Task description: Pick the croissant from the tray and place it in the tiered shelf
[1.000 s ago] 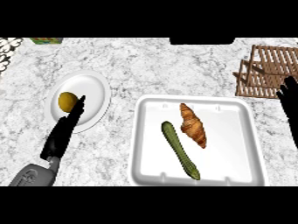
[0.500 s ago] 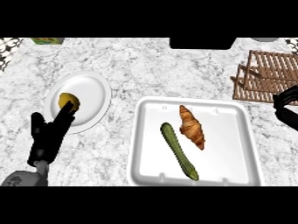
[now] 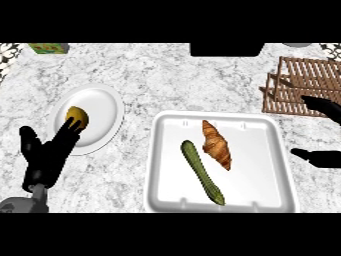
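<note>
Croissant lying untouched on a white tray, centre right of the frame.

Nearest, at lower left, the left hand rests released, fingers straight, tips over a white plate holding a yellow-brown food item. On the tray a green cucumber lies just beside the croissant. At the right edge the right hand is spread wide, grasping nothing. Farthest, upper right, stands the wooden tiered shelf. The pastry likely handles light, soft and flaky, best pinched across its thick middle.
</note>
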